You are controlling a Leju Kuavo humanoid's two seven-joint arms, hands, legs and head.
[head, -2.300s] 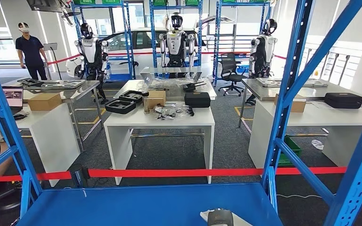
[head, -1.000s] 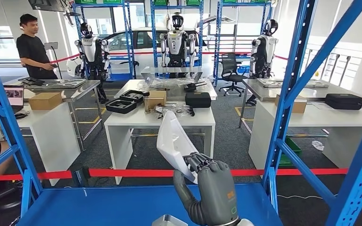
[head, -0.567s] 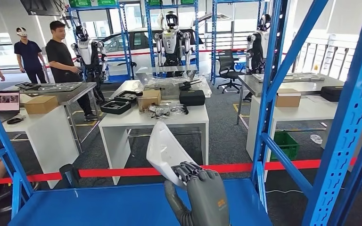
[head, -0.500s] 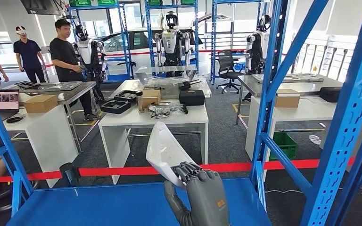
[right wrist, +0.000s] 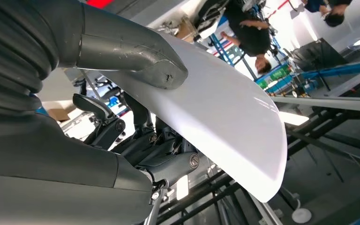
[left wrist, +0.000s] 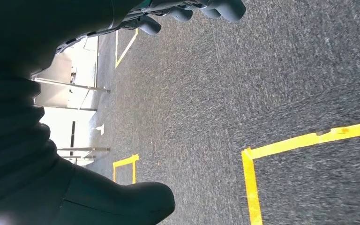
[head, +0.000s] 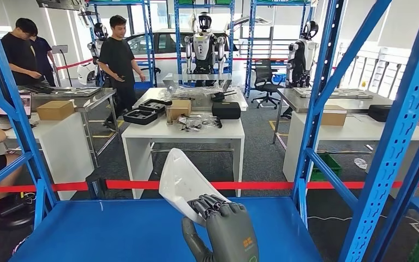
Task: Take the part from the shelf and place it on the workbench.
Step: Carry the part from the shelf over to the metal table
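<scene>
My right hand [head: 225, 230] grips a curved white plastic part [head: 181, 180] and holds it upright above the blue shelf board [head: 114, 229]. In the right wrist view the thumb [right wrist: 136, 56] presses on the white part [right wrist: 225, 117] while dark fingers [right wrist: 136, 140] close behind it. My left hand [left wrist: 187, 9] hangs over the grey carpet, its fingers curled with nothing in them. A white workbench [head: 185, 134] stands beyond the red barrier tape [head: 207, 185].
Blue shelf uprights [head: 398, 136] frame the view at both sides. Three people [head: 117, 54] stand at the far left by a steel table [head: 71, 93]. Other white tables [head: 349, 131] carry boxes and cases. Humanoid robots [head: 204, 43] stand at the back. Yellow floor tape [left wrist: 272, 154] marks the carpet.
The camera has shifted, so the whole scene moved. My right hand came up from the shelf with the white part and now holds it slightly lower and further left. Two of the people walked to the right.
</scene>
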